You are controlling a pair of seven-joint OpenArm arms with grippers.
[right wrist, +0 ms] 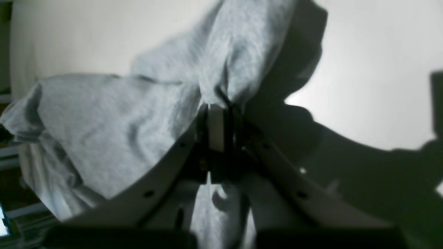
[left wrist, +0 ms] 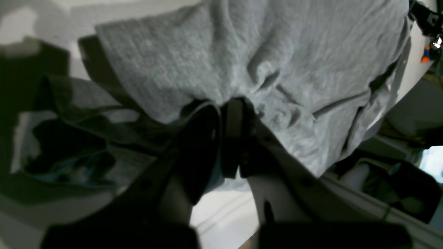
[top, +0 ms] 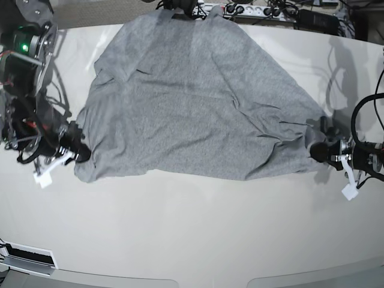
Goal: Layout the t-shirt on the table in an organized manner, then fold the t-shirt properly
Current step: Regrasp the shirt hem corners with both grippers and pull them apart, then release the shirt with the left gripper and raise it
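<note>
White tabletop fills the base view, the table (top: 192,240) glossy and bare toward six o'clock, with cables and a power strip (top: 264,11) along its twelve o'clock edge.

At the fingers first: the left gripper (top: 320,147), at three o'clock in the base view, has its jaws pressed together with grey knit bunched between them; its own wrist view shows the cloth puckering into folds right at the tips (left wrist: 235,107). The right gripper (top: 79,150), at nine o'clock, is likewise closed, and its wrist view shows a pinch of fabric rising out from between the fingertips (right wrist: 216,105).

Outward from those two grips, the t-shirt (top: 192,102) lies across the upper half of the table, plain grey side up, fanning from a narrow end at twelve o'clock to a wide edge running between the grippers. That near edge sags and curls slightly, and creases radiate from the left gripper's corner toward the middle.

Judging by this, the laying-out step is in hand: both lower corners are taken, but the cloth is not yet flat, and no fold has begun. The next move seems to call for drawing the two corners apart, toward three and nine o'clock, and perhaps a little toward six, with even tension so the wrinkles pull out without dragging the far end off the table's twelve o'clock edge.
</note>
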